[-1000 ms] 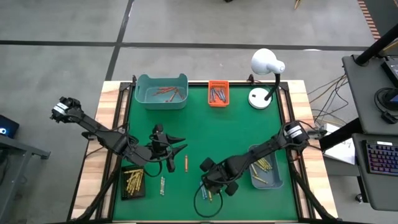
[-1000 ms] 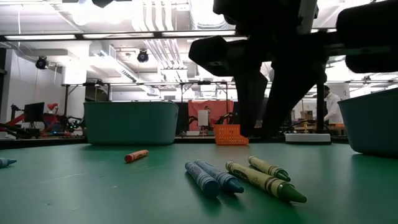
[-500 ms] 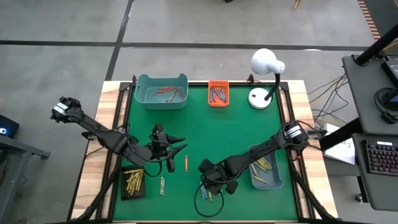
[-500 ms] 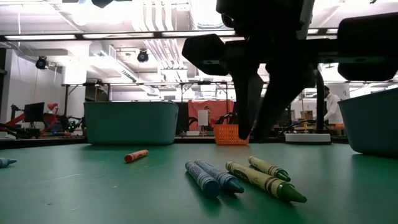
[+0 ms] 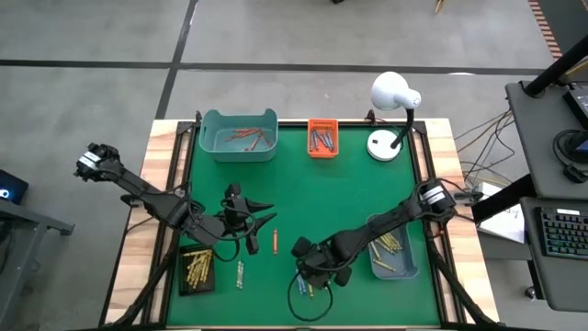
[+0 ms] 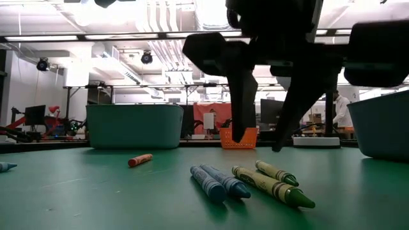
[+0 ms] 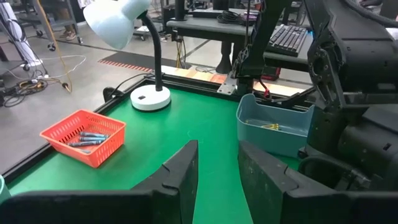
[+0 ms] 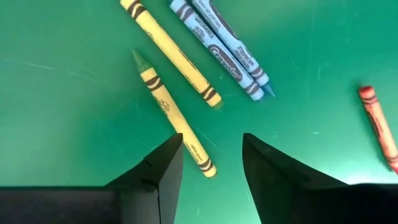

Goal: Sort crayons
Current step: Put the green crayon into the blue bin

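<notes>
Two yellow-green crayons (image 8: 171, 115) and two blue crayons (image 8: 221, 46) lie flat side by side on the green mat near its front edge. My right gripper (image 8: 211, 158) hovers just above them, open and pointing steeply down. In the low view its fingertips (image 6: 239, 137) stand clear of the yellow-green pair (image 6: 275, 182). The near end of one yellow-green crayon lies below the gap. An orange-red crayon (image 5: 274, 241) lies alone mid-table. My left gripper (image 7: 217, 177) waits raised at the table's left, open and holding nothing.
A teal bin (image 5: 239, 135) with reddish crayons stands at the far left. An orange basket (image 5: 322, 138) with blue ones and a white lamp (image 5: 395, 101) are at the far edge. Another teal bin (image 5: 393, 248) is at the right, a black tray (image 5: 196, 269) near left.
My right gripper has stayed over the crayons, rolled a little about its own pointing line, narrowed its fingers and then opened them partway. The crayons have not moved.
</notes>
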Controlling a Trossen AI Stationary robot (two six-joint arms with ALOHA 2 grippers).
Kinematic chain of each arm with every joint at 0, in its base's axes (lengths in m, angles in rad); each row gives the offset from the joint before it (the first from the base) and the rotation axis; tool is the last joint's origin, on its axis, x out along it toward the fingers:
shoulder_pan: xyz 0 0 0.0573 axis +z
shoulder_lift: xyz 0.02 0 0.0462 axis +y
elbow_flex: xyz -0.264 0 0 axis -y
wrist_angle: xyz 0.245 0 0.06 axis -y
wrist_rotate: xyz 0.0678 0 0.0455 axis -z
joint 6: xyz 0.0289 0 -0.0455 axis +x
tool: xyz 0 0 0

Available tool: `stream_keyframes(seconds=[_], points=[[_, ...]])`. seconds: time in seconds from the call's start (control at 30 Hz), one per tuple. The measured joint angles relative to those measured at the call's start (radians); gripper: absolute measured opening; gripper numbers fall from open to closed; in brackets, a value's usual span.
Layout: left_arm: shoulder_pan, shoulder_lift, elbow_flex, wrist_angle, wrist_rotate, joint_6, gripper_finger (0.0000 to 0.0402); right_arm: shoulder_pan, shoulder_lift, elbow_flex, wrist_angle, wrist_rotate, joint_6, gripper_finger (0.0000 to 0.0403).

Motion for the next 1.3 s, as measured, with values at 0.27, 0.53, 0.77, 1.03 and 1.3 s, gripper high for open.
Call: stream_keyframes(seconds=[0.27, 0.53, 0.77, 1.03, 1.3], points=[[0.000, 0.000, 0.000, 0.000, 0.000, 0.003, 0.0096, -0.024, 0.040, -0.001, 0.021, -0.082, -0.016, 0.0136], [0.000, 0.000, 0.000, 0.000, 0.000, 0.006, 0.0096, -0.065, 0.077, 0.003, 0.013, -0.202, -0.010, 0.0104], [0.000, 0.000, 0.000, 0.000, 0.000, 0.006, 0.0096, -0.082, 0.089, 0.004, -0.018, -0.230, -0.007, 0.0024], [0.000, 0.000, 0.000, 0.000, 0.000, 0.007, 0.0096, -0.083, 0.066, 0.001, -0.030, -0.214, -0.033, 0.0013], [0.000, 0.000, 0.000, -0.085, 0.009, -0.036, 0.0096, -0.086, -0.027, 0.004, -0.160, -0.153, 0.153, 0.0012]])
